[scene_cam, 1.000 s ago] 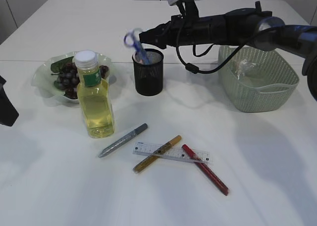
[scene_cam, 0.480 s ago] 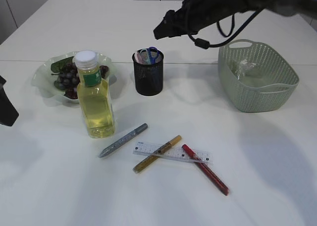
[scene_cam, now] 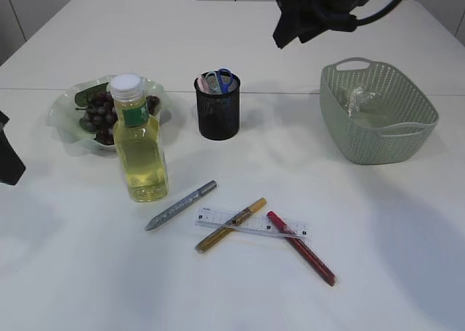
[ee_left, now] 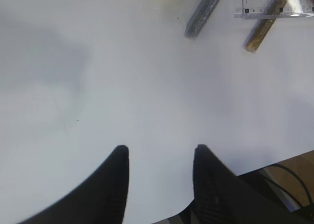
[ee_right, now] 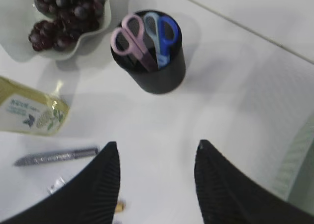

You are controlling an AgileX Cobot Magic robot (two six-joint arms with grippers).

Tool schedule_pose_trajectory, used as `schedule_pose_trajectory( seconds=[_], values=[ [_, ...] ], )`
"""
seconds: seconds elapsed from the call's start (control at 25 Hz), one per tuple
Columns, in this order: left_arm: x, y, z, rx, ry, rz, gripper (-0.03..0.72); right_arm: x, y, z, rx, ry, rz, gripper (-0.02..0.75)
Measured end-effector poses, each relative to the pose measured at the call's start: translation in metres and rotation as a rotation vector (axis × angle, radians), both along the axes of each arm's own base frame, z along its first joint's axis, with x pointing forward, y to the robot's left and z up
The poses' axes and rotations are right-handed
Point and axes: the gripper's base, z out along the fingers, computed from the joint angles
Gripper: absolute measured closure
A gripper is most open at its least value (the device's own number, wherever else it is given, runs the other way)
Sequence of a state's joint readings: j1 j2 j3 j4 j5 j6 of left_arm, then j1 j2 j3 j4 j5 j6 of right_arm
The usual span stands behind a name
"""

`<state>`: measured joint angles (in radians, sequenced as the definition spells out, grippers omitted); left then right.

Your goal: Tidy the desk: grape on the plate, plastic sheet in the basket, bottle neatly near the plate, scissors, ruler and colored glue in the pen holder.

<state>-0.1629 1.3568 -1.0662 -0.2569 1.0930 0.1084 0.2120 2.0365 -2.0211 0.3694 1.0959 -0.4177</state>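
The grapes (scene_cam: pixel 98 118) lie on the pale green plate (scene_cam: pixel 64 113); they also show in the right wrist view (ee_right: pixel 64 17). The oil bottle (scene_cam: pixel 138 146) stands in front of the plate. Two pairs of scissors (ee_right: pixel 144 37) stand in the black pen holder (scene_cam: pixel 217 113). The plastic sheet (scene_cam: pixel 361 99) lies in the green basket (scene_cam: pixel 378 139). The clear ruler (scene_cam: pixel 251 223) lies over the gold glue pen (scene_cam: pixel 231 225), beside the red one (scene_cam: pixel 301 247) and the silver one (scene_cam: pixel 180 205). My right gripper (ee_right: pixel 156 150) is open and empty, high above the holder. My left gripper (ee_left: pixel 159 153) is open and empty over bare table.
The white table (scene_cam: pixel 363 244) has a seam running across behind the plate and basket. The left arm's dark tip (scene_cam: pixel 9 160) sits at the left edge of the exterior view.
My right gripper has let go of the blue scissors in the pen holder, then risen and pulled back to the right. The left arm has not moved.
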Motion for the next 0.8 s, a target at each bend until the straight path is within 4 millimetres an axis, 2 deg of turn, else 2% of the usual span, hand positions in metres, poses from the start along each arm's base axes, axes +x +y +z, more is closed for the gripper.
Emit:
schedule_pose_trajectory(
  seconds=[0.12,0.2,0.32,0.48,0.68,0.8],
  values=[
    [0.000,0.000,0.000,0.000,0.000,0.000,0.383,-0.022,-0.001,-0.007,-0.089,0.046,0.019,0.342],
    [0.000,0.000,0.000,0.000,0.000,0.000,0.391,-0.036,0.006,-0.016,-0.154,0.081,0.054,0.342],
    [0.000,0.000,0.000,0.000,0.000,0.000,0.405,-0.053,0.023,-0.034,-0.268,0.111,0.133,0.342],
    [0.000,0.000,0.000,0.000,0.000,0.000,0.411,-0.072,0.051,-0.051,-0.385,0.102,0.327,0.347],
    [0.000,-0.001,0.000,-0.015,0.002,0.003,0.411,-0.079,0.082,-0.072,-0.449,0.079,0.538,0.347],
    [0.000,-0.002,0.001,-0.029,0.005,0.006,0.411,-0.078,0.093,-0.092,-0.466,0.107,0.584,0.292]
  ],
)
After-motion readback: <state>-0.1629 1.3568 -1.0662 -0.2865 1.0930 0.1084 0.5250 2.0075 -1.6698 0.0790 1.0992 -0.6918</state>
